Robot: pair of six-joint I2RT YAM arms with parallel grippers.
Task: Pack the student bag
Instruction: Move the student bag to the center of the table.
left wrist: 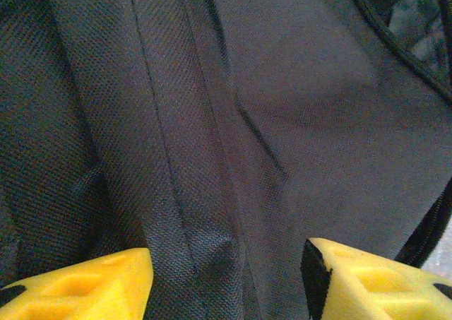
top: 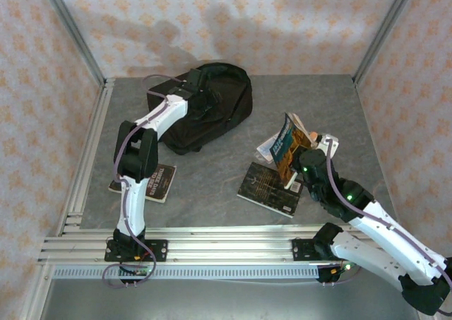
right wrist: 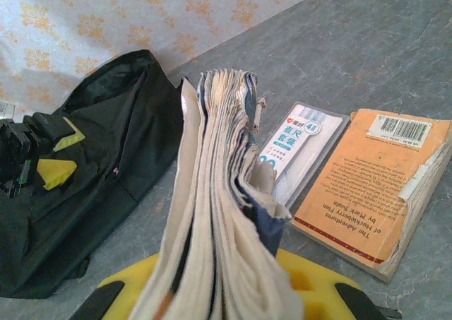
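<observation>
Fabric first: the student bag [top: 215, 108] is a big, soft black lump with a rounded top. It's lying flat toward the far left of the grey, stone-mottled table [top: 339, 108], close to the back wall. In the left wrist view it's a coarse woven cloth with stitched seams running top to bottom and a little puckered ridge. A zipper track curves along the right edge.

The left gripper [left wrist: 226, 285] sits right over that cloth. Its chunky yellow fingers [left wrist: 85, 288] stand apart with a fold of fabric in the gap. Neither pad is pinching it, so the jaws are open and not holding anything.

The right gripper [right wrist: 226, 295] is clamped on a thick paperback [right wrist: 219, 207], which stands on edge between the yellow fingers. It has a blue cover, and the pages are yellowed, wavy and fanned out, pretty beat up at the corners.

Just past it on the table lies an orange paperback [right wrist: 374, 186], back cover up, with a barcode in one corner and worn, frayed edges. Right beside that is a flat clear plastic packet [right wrist: 300, 147] with a blue and white card inside.

From overhead, a dark book [top: 272, 187] lies flat nearer the arms, just beside the right gripper. Another dark book [top: 145, 182] sits on the left side, partly under the left arm. The walls [top: 233, 23] are cream with a small orange floral print.
</observation>
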